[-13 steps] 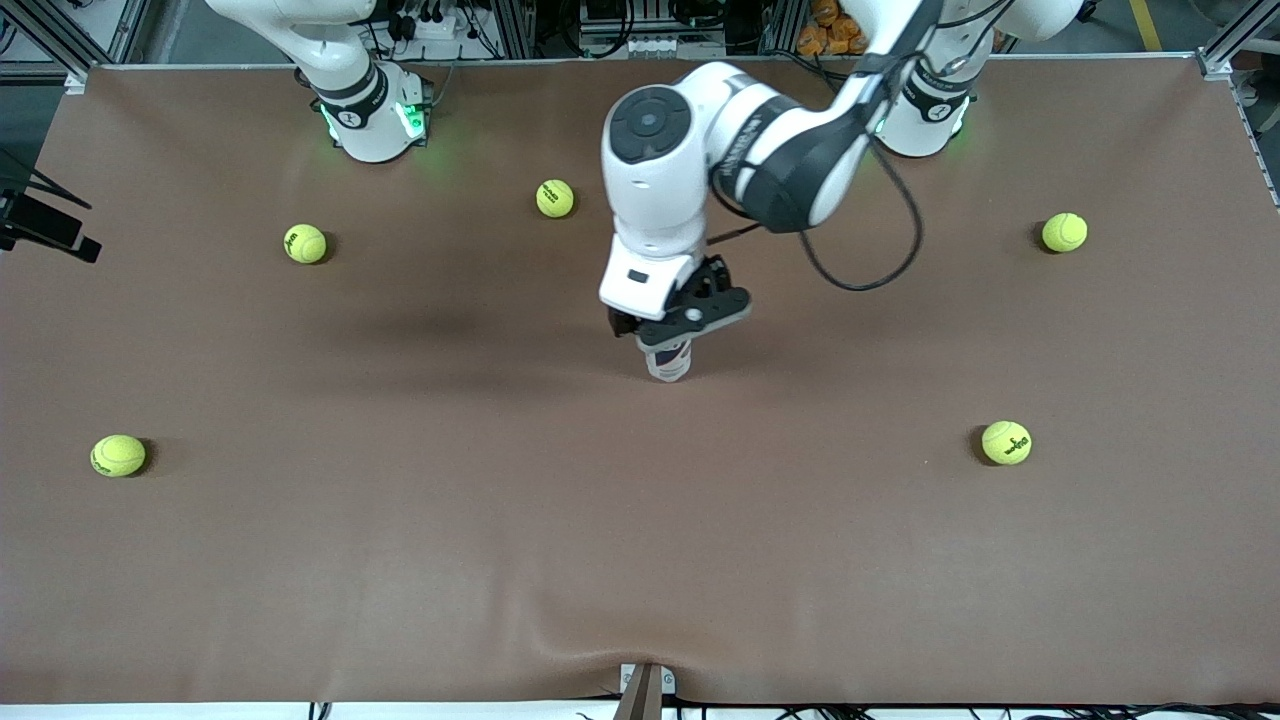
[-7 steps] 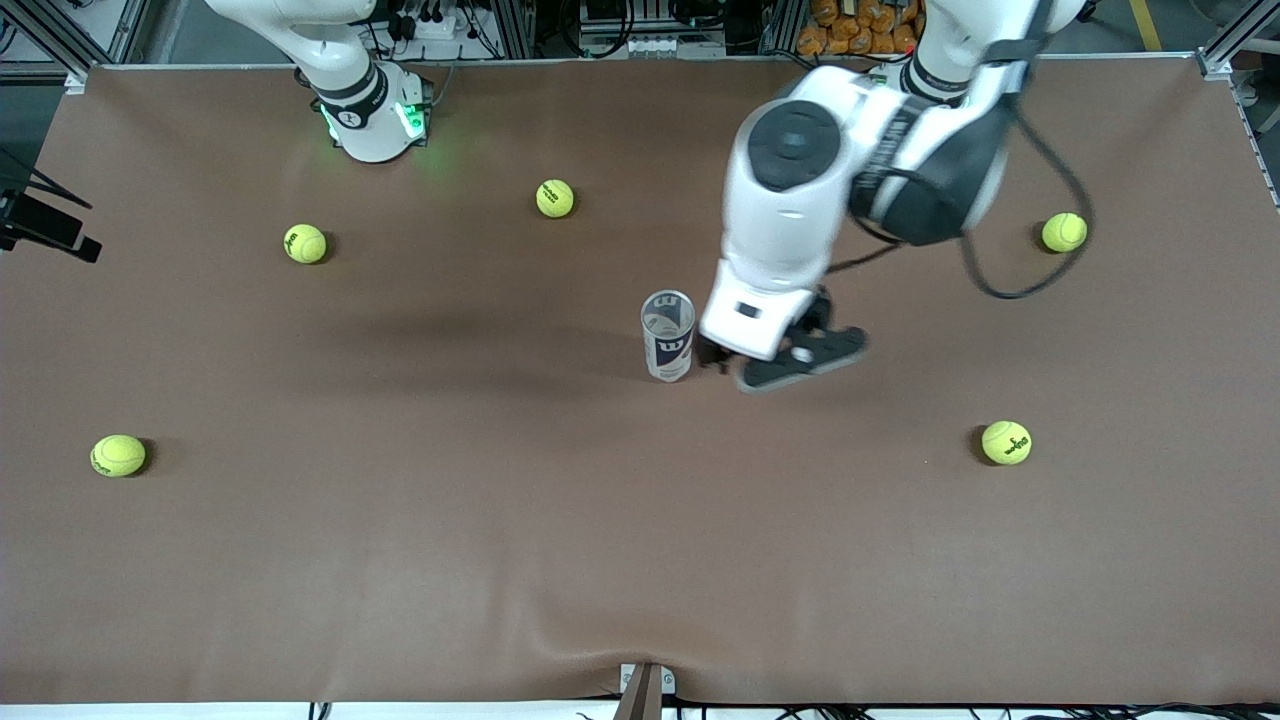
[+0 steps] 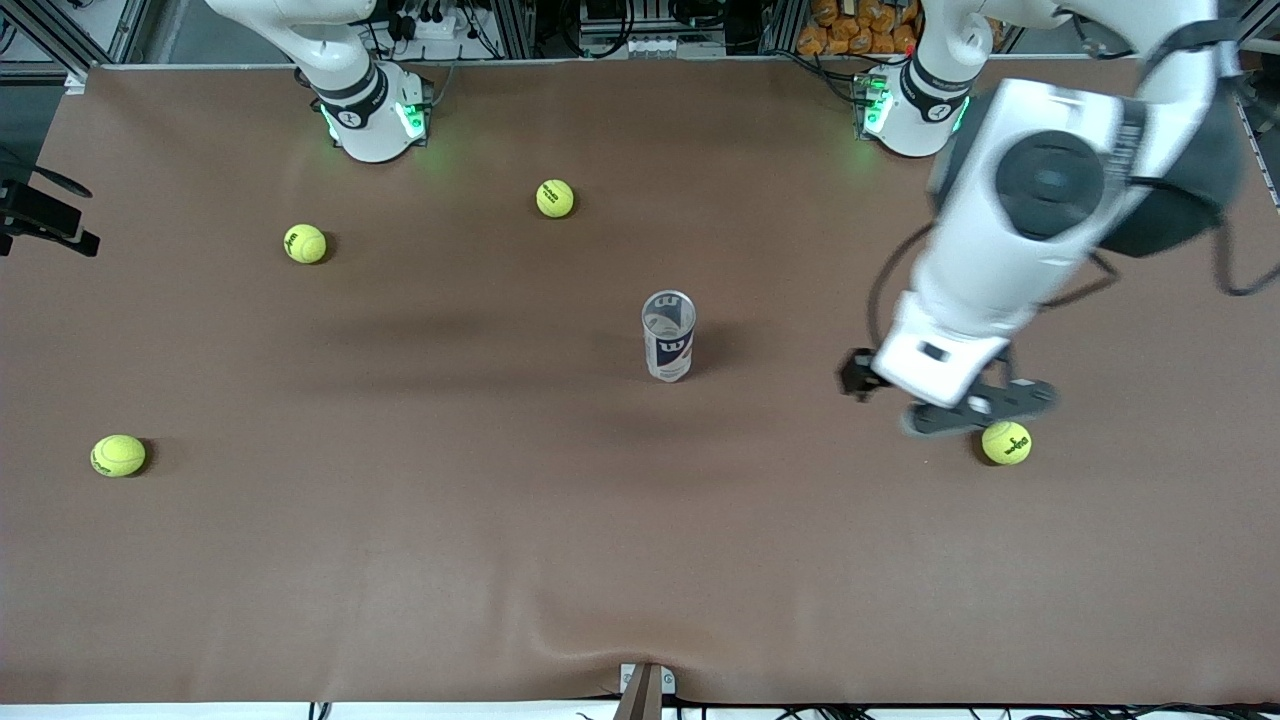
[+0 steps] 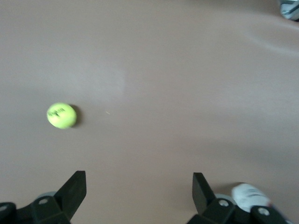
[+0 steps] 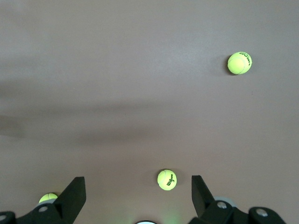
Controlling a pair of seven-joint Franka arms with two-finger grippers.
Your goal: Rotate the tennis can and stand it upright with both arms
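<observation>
Tennis can (image 3: 668, 336) stood upright and free near the table's (image 3: 600, 560) middle, apparently already set down, its navy band showing a white "W". Toward the left arm's end, the left gripper (image 4: 139, 196) hung empty with fingers spread above bare cloth beside a yellow-green ball (image 3: 1006, 442), whose dark print was unreadable. Waiting high over the cloth, the right gripper (image 5: 138, 198) was likewise spread and empty.

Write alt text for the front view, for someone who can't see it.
The tennis can stands upright alone at the middle of the brown table, ungripped. The left gripper, open, hangs over the table toward the left arm's end, high up near a tennis ball. Three more tennis balls lie scattered; the right arm waits, only its base showing.
</observation>
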